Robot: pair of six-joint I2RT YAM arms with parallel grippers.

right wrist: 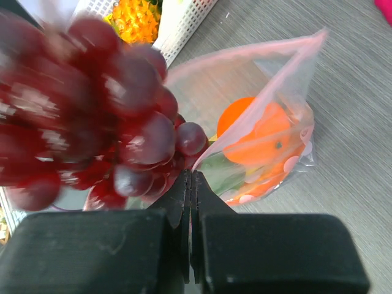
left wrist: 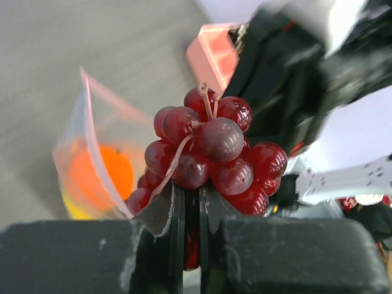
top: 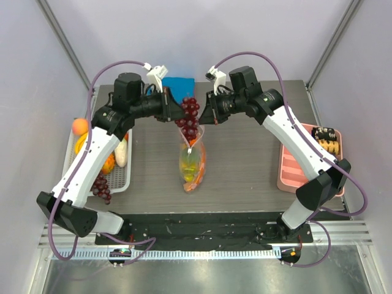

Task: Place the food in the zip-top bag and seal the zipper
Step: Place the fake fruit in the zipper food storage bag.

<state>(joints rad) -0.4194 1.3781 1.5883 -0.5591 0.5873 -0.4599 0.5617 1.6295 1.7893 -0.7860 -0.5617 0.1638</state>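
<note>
**Left hand** (left wrist: 191,205): the 2 black fingers are standing only narrowly apart. They are clamping the underside of a dark red grape bunch of glossy round plastic beads (left wrist: 211,153), which has a thin tan stem looping over its top.

**Right hand** (right wrist: 191,187): the 2 black fingers are pressing fully together. They are pinching the near lip of the clear crinkly zip-top bag printed with pale pink dots (right wrist: 278,92).

**Bag:** the pale pink zipper strip (right wrist: 245,52) is running along the bag's mouth, and its 2 sides are gaping apart in a wide triangle. Inside the bag, a smooth round orange fruit (right wrist: 260,131) is lying over green and yellow pieces.

**Grapes:** the grape bunch is hanging at the bag's mouth, with its lowest beads just beside the pinched lip. Whether any bead is inside the opening cannot be told, because the bunch is blurring in the right wrist view.

**Arms (top view):** both arms are reaching forward and bending inward. The 2 hands are meeting over the middle of the grey wood-grain worktop (top: 245,159), facing each other, and the bag is stretching from them toward the arm bases.

**Surroundings:**
- A white perforated basket (top: 120,179) is sitting at the left, holding loose fruit pieces (top: 107,164).
- A pink compartment tray (top: 293,174) is sitting at the right edge.
</note>
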